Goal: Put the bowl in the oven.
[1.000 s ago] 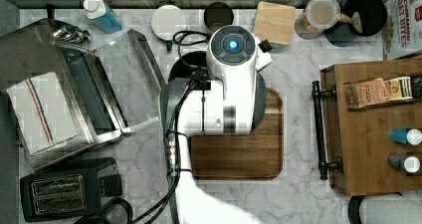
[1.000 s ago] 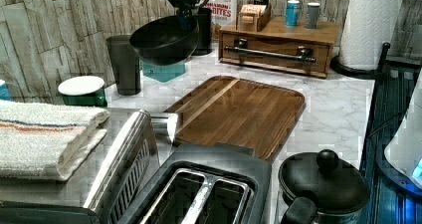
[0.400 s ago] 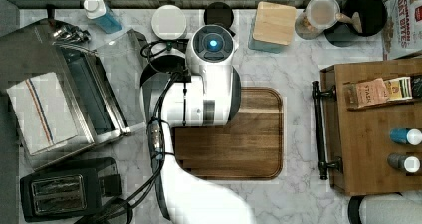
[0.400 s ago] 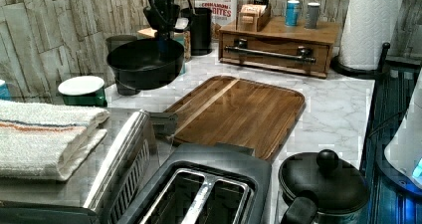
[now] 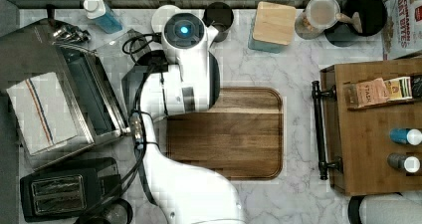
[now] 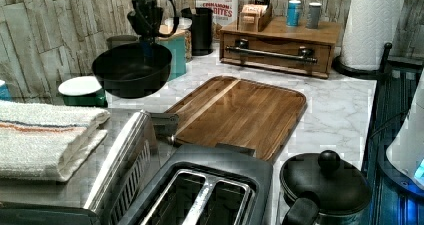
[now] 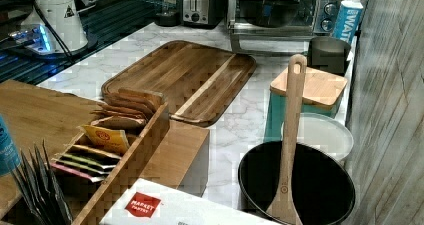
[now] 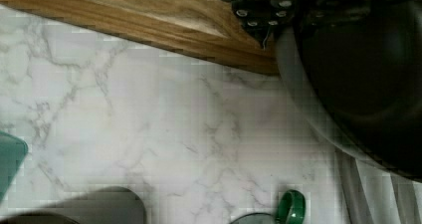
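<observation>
In the left view, the nearest things are the black two-slot toaster (image 6: 200,195) and, beside it on the left view's right, a black lidded pot with a round knob (image 6: 325,185). On the left view's left sits the boxy stainless-steel toaster oven (image 6: 120,180), with a folded white towel striped in orange and blue (image 6: 45,135) lying on its top. In the top view the oven's glass door (image 5: 107,45) is dropped open toward the arm.

Past the toaster, a large rounded-corner wooden cutting board (image 6: 240,110) lies flat on the white marble counter (image 6: 330,100).

Farther back, the small round black bowl (image 6: 131,70) hangs above the counter, clear of the surface, between the cutting board and the oven's open front. The black gripper (image 6: 146,32) comes down onto the bowl's far rim, and its jaws are clamped on that rim. The wrist view shows the bowl's dark rounded wall (image 8: 368,79) close against the gripper hardware, with the marble and the board's edge beneath. In the right view the bowl (image 7: 267,9) appears level with the oven's mouth, in front of its opening.

Just behind the bowl stand a white-lidded green container (image 6: 81,90), a dark grey cylindrical cup (image 6: 120,39) and a teal box with a wooden lid (image 6: 172,47). At the back, against the stone-pattern wall, are a cereal box (image 6: 217,2), a wooden drawer unit with a metal bar handle (image 6: 280,45) and a white paper-towel roll (image 6: 372,25).
</observation>
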You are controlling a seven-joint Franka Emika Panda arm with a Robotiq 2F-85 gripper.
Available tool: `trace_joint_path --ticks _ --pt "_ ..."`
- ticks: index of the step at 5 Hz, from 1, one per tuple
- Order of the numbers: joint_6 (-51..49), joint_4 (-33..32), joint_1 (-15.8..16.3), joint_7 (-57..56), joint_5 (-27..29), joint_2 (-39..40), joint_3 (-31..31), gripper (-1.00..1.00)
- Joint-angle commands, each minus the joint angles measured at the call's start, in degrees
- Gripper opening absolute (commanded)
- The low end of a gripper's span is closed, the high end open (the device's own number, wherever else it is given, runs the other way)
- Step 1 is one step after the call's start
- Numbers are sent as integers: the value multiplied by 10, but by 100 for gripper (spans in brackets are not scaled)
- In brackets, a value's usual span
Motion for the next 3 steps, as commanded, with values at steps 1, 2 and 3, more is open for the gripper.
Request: trace_joint_path --ticks 1,2,3 --pt "15 157 36 -80 -10 42 69 -100" --pt "3 157 34 -104 -11 54 91 -100" --pt "4 143 34 -113 -10 63 111 -100"
